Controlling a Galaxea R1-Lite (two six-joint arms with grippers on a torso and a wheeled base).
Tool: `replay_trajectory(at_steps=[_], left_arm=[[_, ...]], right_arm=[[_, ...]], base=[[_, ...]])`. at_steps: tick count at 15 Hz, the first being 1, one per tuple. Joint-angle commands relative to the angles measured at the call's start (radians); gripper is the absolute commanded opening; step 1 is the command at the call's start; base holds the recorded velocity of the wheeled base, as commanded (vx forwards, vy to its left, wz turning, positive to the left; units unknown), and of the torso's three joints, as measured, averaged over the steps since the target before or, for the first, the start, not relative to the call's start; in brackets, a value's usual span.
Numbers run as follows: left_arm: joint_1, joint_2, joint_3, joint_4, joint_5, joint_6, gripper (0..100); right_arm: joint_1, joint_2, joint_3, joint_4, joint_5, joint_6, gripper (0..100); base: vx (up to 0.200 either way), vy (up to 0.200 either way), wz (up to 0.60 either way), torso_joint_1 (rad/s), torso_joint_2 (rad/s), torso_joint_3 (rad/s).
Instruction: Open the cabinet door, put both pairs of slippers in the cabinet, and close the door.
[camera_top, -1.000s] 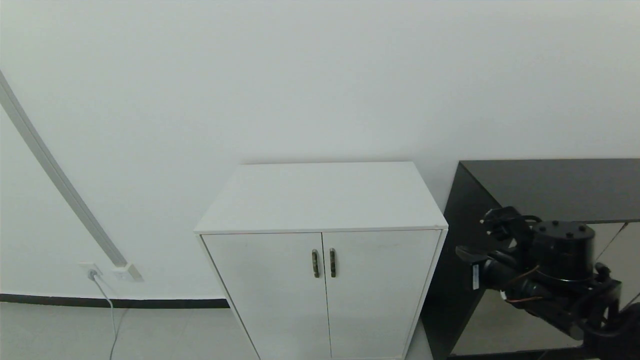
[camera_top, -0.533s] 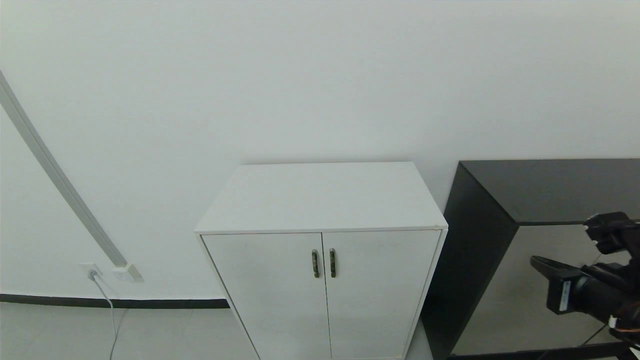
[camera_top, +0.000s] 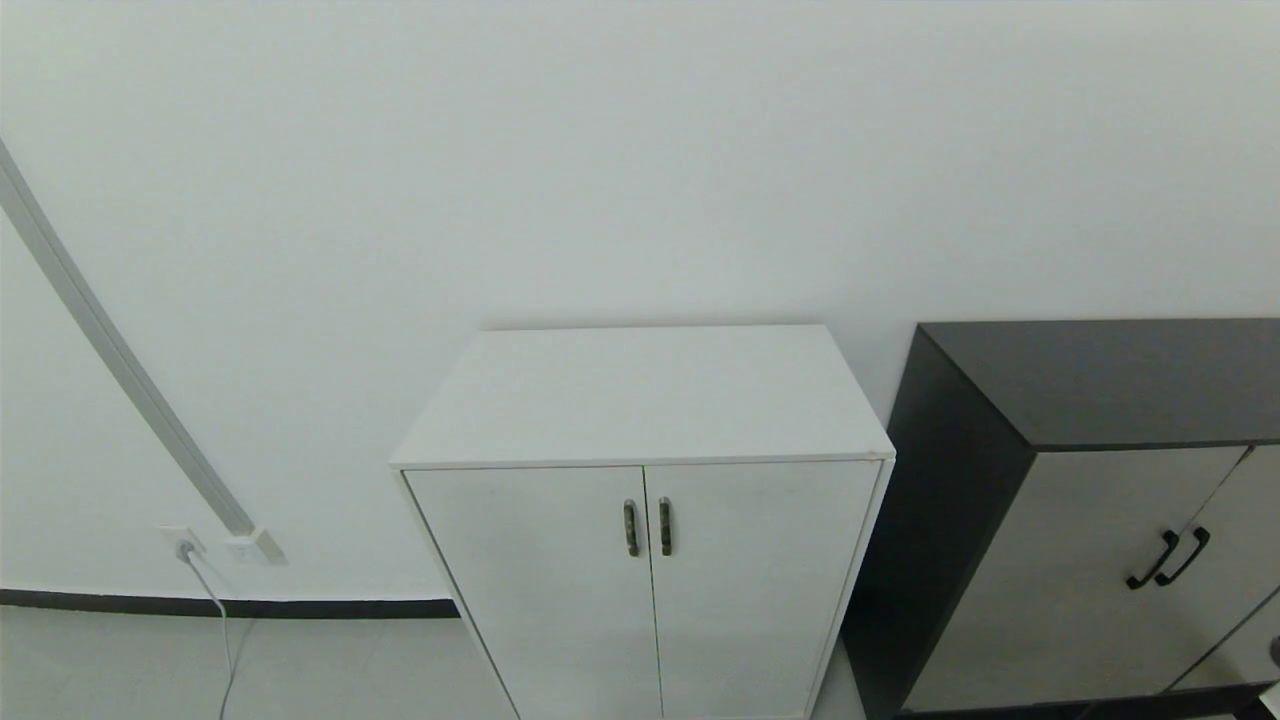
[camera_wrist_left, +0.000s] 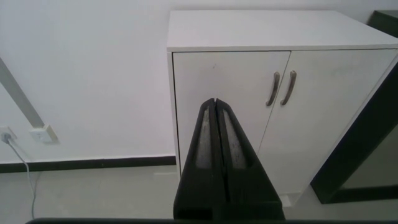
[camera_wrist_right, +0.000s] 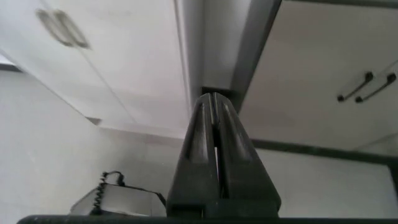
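Head view: the white cabinet stands against the wall, and both of its doors are closed flush. The two handles sit side by side at the middle seam. Just beside it on the right is a black cabinet with pale doors and dark handles, also closed. Low on the wall off to the left there's a socket with a cable trailing down to the floor.

Left wrist view: the left gripper hangs in front of the white cabinet, clearly apart from it. Its fingers are pressed tight together with nothing between them. The tips line up with the left door, and the handles are off to one side of them, so they touch neither the door nor a handle.

Right wrist view: the right gripper is down low, and its fingers are closed against each other too, holding nothing. The tips line up with the narrow gap between the white cabinet and the black cabinet. The white cabinet's handles are well off to one side, and the fingers aren't in contact with either cabinet.
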Motion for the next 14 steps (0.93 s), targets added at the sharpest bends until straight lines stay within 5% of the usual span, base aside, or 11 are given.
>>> replay_trajectory(at_steps=[1,7,14], left_arm=[[0.001,0.001,0.0,0.0,0.0,0.0,0],[0.001,0.001,0.0,0.0,0.0,0.0,0],[0.001,0.001,0.0,0.0,0.0,0.001,0]], right_arm=[[0.001,-0.268,0.037,0.1,0.097,0.0,0],[0.0,-0.413,0.221,0.109,0.128,0.002,0],[-0.033,-0.438,0.213,0.111,0.145,0.0,0]], base=[[0.0,0.0,0.0,0.0,0.0,0.0],[0.0,0.0,0.0,0.0,0.0,0.0],[0.0,0.0,0.0,0.0,0.0,0.0]])
